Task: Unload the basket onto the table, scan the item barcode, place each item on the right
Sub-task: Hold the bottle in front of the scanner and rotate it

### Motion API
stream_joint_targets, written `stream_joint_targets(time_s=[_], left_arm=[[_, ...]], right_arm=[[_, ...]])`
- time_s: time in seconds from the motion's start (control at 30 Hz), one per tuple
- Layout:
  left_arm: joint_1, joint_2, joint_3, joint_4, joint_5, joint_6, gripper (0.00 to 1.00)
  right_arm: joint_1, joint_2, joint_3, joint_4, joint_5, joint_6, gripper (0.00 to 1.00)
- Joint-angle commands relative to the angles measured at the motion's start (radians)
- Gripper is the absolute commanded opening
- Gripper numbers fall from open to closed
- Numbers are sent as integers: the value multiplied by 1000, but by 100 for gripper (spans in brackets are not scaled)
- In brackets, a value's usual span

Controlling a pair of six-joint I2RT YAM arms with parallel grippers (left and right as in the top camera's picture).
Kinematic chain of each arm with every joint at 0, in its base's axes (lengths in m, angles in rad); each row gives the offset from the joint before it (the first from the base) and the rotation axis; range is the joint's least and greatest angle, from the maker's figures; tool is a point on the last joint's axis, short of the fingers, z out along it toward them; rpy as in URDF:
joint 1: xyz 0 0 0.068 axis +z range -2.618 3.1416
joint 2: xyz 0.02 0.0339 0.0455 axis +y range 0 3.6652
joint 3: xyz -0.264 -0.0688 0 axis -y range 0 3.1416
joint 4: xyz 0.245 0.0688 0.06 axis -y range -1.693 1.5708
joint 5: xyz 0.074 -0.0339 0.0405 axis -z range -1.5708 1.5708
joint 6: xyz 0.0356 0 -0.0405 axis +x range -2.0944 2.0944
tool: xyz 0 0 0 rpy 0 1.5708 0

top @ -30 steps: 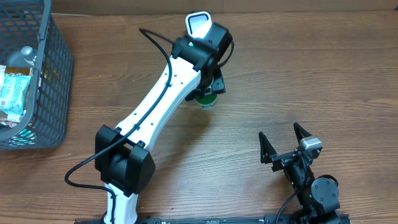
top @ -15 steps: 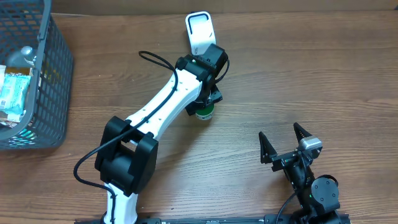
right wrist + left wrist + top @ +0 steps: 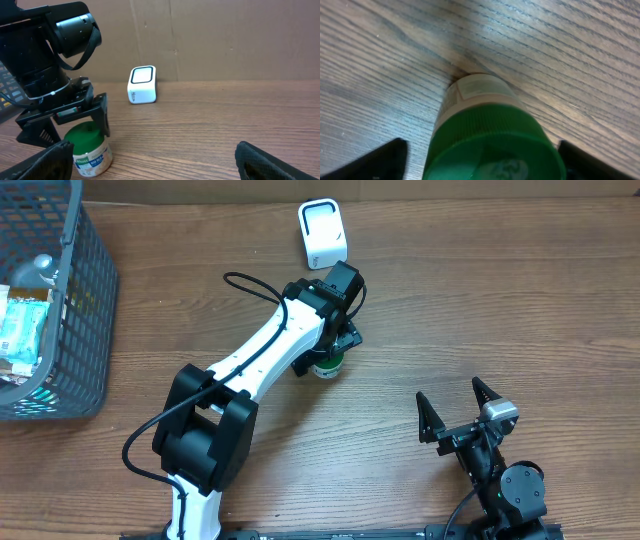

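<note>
A basket (image 3: 92, 310) sits at the bench's left edge. Mid-bench a jar (image 3: 326, 368) stands upright. The left gripper (image 3: 330, 355) is released, its jaws either side of the green cap. The scanner (image 3: 322, 234) sits by the far edge. The right gripper (image 3: 447, 388) is spread and empty by the front edge.

Wood-grain table (image 3: 500, 300), perhaps cardboard wall (image 3: 225, 40)
</note>
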Motion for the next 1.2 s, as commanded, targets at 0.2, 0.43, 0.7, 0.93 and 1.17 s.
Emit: stream_joint_targets(time_s=[0.2, 0.43, 0.7, 0.93, 1.17], left_arm=[[40, -8, 84, 4, -24, 478, 100], [63, -8, 158, -6, -1, 1030, 100], [34, -8, 110, -42, 151, 1400, 100], [26, -8, 14, -18, 143, 1432, 100], [26, -8, -34, 14, 144, 1432, 100]], right_arm=[[-6, -7, -10, 3, -2, -7, 100], [-6, -7, -10, 3, -2, -7, 100], [-6, -7, -10, 3, -2, -7, 100], [-6, -7, -10, 3, -2, -7, 100], [-6, -7, -10, 3, -2, -7, 100]])
